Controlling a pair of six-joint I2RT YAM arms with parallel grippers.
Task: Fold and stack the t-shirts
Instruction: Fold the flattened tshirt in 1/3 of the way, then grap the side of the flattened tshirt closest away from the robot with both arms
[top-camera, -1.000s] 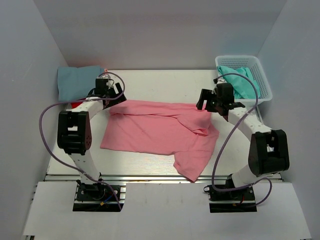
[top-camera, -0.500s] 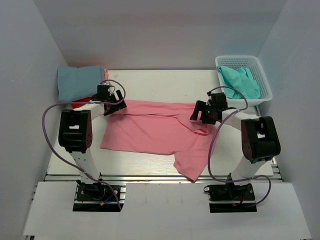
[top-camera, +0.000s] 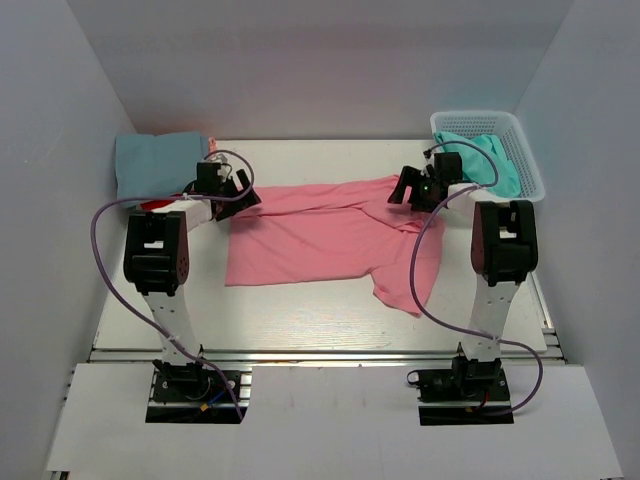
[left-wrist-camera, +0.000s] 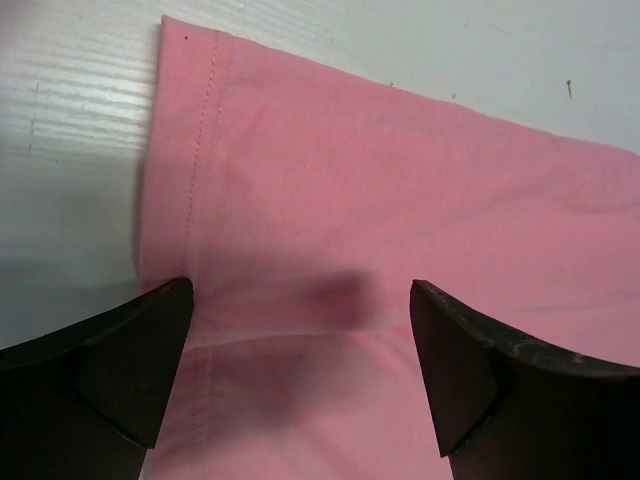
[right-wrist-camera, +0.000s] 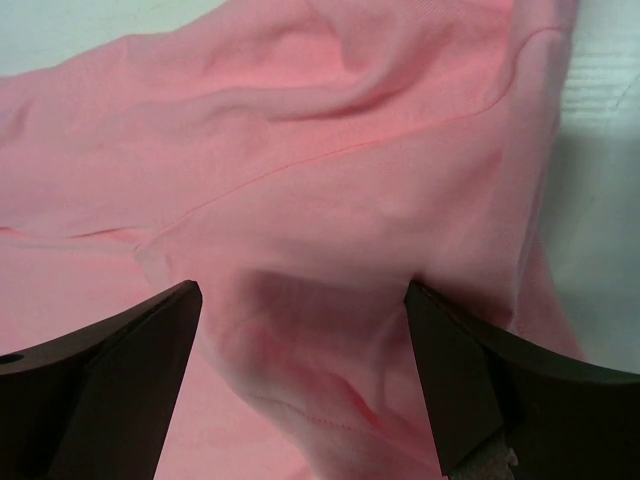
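Now, top view: the salmon pink t-shirt (top-camera: 320, 235) lies farther back on the table (top-camera: 300, 160) than a second ago, its sleeve no longer near the front edge.
Left wrist: left gripper (left-wrist-camera: 300, 288) spread wide above the shirt's stitched hem.
Right wrist: right gripper (right-wrist-camera: 302, 288) spread wide over rumpled pink cloth.

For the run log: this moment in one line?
left end effector open | right end effector open | both over pink shirt | nothing held

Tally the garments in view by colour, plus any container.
Salmon pink t-shirt: 1
Dusty blue t-shirt: 1
Red t-shirt, only a sliver showing: 1
Turquoise green t-shirt: 1
White basket: 1
Total: 5
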